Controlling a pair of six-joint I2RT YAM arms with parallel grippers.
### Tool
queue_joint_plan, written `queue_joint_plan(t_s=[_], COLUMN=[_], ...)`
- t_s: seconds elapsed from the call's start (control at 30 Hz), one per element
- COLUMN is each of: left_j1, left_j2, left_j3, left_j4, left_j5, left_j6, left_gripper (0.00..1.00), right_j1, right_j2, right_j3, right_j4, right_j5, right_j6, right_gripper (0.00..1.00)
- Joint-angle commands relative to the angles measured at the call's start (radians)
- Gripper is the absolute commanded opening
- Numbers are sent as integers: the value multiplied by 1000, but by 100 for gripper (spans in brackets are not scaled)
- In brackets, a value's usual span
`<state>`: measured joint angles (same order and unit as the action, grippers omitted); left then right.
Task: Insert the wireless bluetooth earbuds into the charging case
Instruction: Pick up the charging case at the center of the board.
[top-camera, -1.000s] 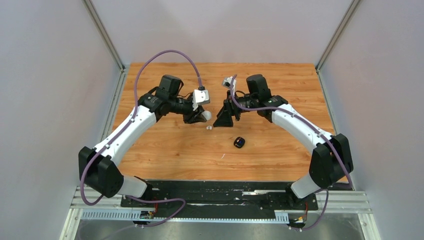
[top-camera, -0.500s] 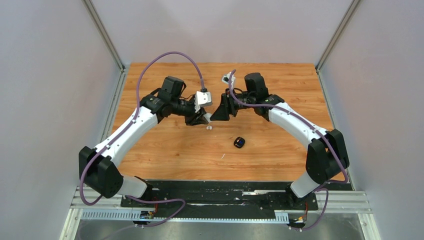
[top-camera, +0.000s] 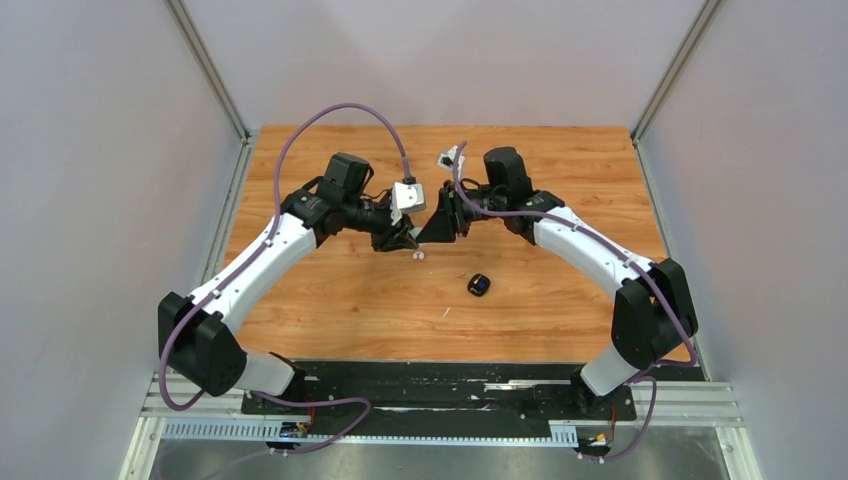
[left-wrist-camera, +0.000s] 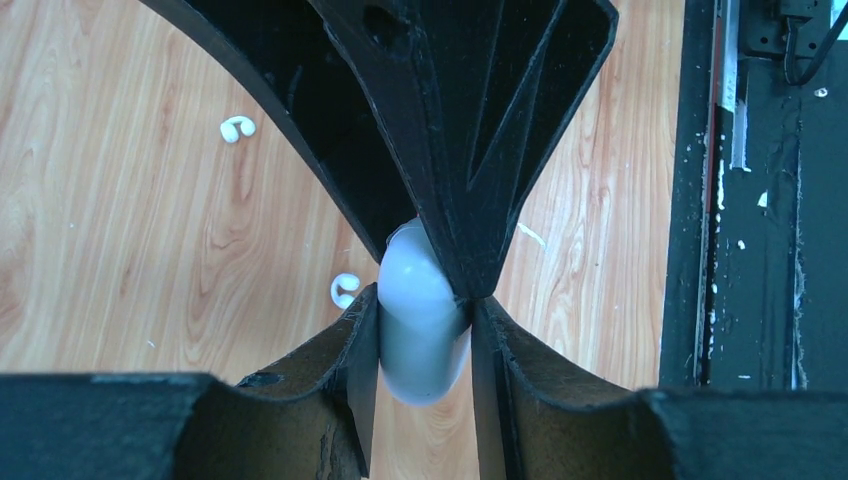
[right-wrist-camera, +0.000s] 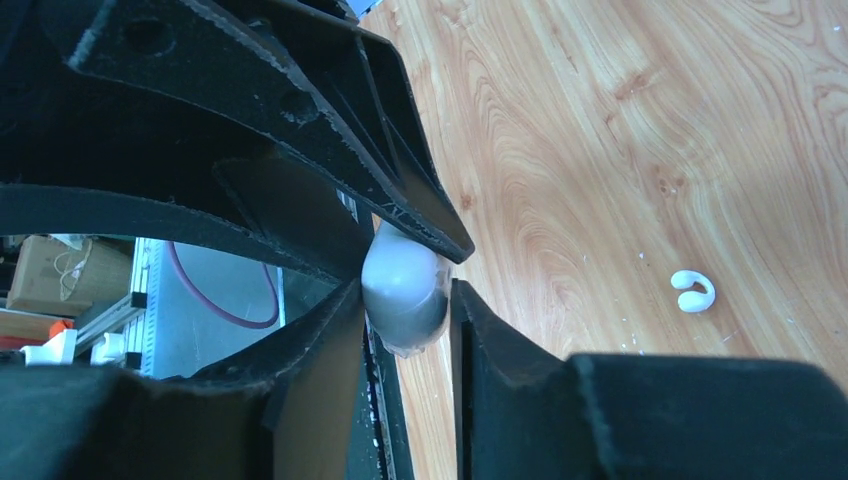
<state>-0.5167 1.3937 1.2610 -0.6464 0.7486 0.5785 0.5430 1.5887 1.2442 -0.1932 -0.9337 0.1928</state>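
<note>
Two robot arms meet over the middle of a wooden table (top-camera: 330, 290). My left gripper (left-wrist-camera: 424, 310) is closed narrowly on a white charging case (left-wrist-camera: 420, 340), a smooth pebble shape held off the table with a finger pressed to each side. My right gripper (right-wrist-camera: 405, 300) comes in from the opposite side, and its own camera shows the same case pinched between its fingers. The two pairs of black fingers cross over the case and cover most of it. Only its rounded middle shows, and I cannot tell whether the lid is open.

The earbuds are not in the case. A white earbud (left-wrist-camera: 344, 290), a tiny curled piece, lies on the wood just beside my left finger as the left wrist camera sees it. A second white earbud (left-wrist-camera: 237, 127) lies farther off on the boards. From overhead only one earbud shows, on the near side of the joined grippers.

A small black case (top-camera: 479, 285) sits on the table nearer the arm bases, apart from both grippers. A purple cable (top-camera: 330, 110) arches above my left arm. The black base plate (left-wrist-camera: 760, 200) runs along the near table edge.
</note>
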Motion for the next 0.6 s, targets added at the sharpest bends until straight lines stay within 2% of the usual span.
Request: queue_joint_plan(t_s=[0.0, 0.03, 0.1, 0.13, 0.23, 0.3, 0.37, 0.43, 0.5, 0.53, 0.57], left_j1=[-9, -9, -9, -9, -6, 16, 70, 143, 204, 230, 237], left_j2=[-15, -16, -16, -16, -22, -37, -61, -85, -90, -84, -79], left_j3=[29, 31, 31, 31, 38, 47, 38, 9, -24, -52, -72], left_j4=[46, 48, 50, 52, 61, 58, 93, 179, 298, 414, 494], left_j5=[36, 34, 29, 17, -49, -75, -31, 72, 227, 317, 360], left_j6=[-31, -32, -39, -49, -104, -143, -226, -365, -596, -668, -836], left_gripper=[21, 21, 23, 27, 54, 63, 71, 76, 77, 77, 77], right_j1=[8, 8, 8, 8, -7, -33, -67, -90, -108, -111, -111], right_j2=[-2, -4, -7, -11, -47, -86, -142, -208, -278, -311, -345], right_j3=[-3, -4, -7, -8, -9, -7, -11, -26, -52, -67, -80], right_j4=[47, 46, 44, 42, 29, 19, 19, 37, 92, 126, 169], right_j5=[1, 1, 1, 3, 7, -14, -14, 32, 57, 69, 81], right_j6=[-10, -14, -24, -35, -70, -90, -106, -119, -117, -107, -94], right_gripper=[31, 26, 3, 0, 0, 0, 0, 0, 0, 0, 0])
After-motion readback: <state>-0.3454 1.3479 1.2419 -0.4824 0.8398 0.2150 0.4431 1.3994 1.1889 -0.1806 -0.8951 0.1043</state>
